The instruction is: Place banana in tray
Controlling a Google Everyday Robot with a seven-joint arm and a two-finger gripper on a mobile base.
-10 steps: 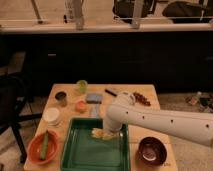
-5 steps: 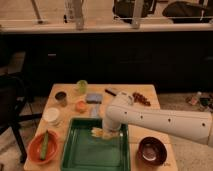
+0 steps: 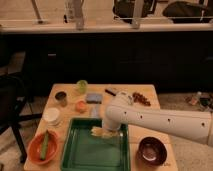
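Since a second ago we see almost no shift: our white arm has kept its reach in from the right, and the wrist still hangs over the far part of the tray, perhaps a touch higher than before. Our gripper sits at the wrist's lower end, just above the tray floor near its far rim. We cannot tell whether its fingers are spread or closed, as the wrist hides them.

We find the banana inside the tray, lying on the green floor close to the far rim, directly beneath and touching or just beside the gripper; whether it is gripped or let go we cannot tell.

Left of the tray lies the orange dish with a green stick in it. Right of the tray stands the dark bowl. Beyond the tray's far left corner we see a white cup, a small orange item and a blue sponge.
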